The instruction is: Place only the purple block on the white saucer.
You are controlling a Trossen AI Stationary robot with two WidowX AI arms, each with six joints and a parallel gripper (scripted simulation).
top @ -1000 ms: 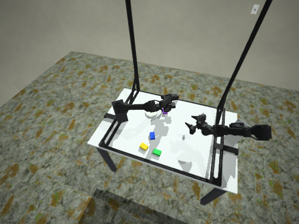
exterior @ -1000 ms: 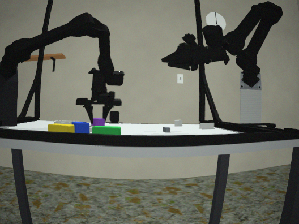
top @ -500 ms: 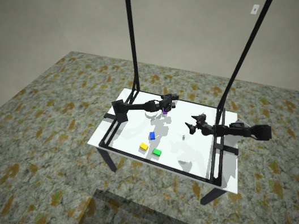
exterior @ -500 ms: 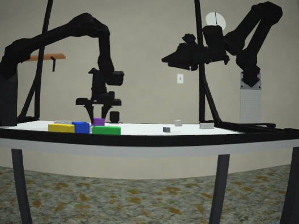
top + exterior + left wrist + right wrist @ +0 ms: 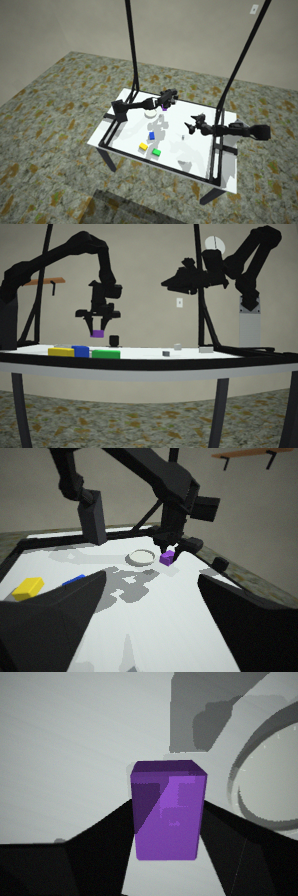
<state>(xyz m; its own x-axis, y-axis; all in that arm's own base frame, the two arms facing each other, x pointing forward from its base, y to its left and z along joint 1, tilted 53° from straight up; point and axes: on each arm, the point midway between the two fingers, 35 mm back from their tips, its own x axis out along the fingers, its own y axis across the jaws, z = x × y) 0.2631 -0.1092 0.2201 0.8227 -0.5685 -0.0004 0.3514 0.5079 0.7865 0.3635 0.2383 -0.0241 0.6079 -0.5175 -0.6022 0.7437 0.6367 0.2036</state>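
The purple block hangs a little above the table between the fingers of my right gripper, which is shut on it. In the exterior view the block is clear of the table top under the gripper. The right wrist view shows the block upright between the fingers, with the rim of the white saucer to its right. The saucer lies flat on the table just beside the block. My left gripper is open and empty, held high over the other side of the table.
A blue block, a yellow block and a green block lie near the front edge. A small grey cube lies mid-table. A black frame with two tall posts rims the table.
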